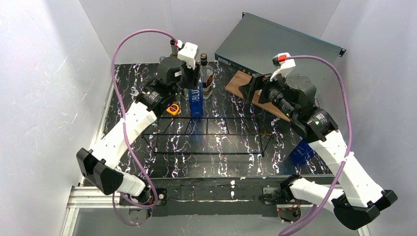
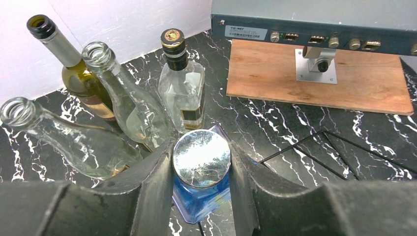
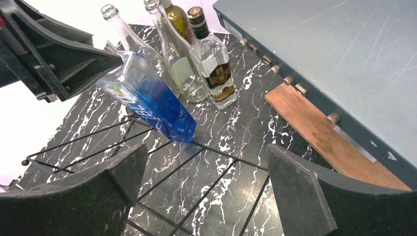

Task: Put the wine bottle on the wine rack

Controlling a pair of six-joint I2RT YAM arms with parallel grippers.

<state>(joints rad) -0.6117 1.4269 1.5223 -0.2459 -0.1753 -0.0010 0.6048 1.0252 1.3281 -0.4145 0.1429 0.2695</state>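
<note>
- The left end effector grips the blue bottle by its neck (silver cap showing between the fingers).
- The bottle leans, its base at the rack's far rod, near the worktop's middle.
- The right end effector gapes wide, empty.

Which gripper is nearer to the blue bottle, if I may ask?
Left. The left gripper clasps the blue bottle at its cap; the right gripper hangs open off to its right, apart.
</note>
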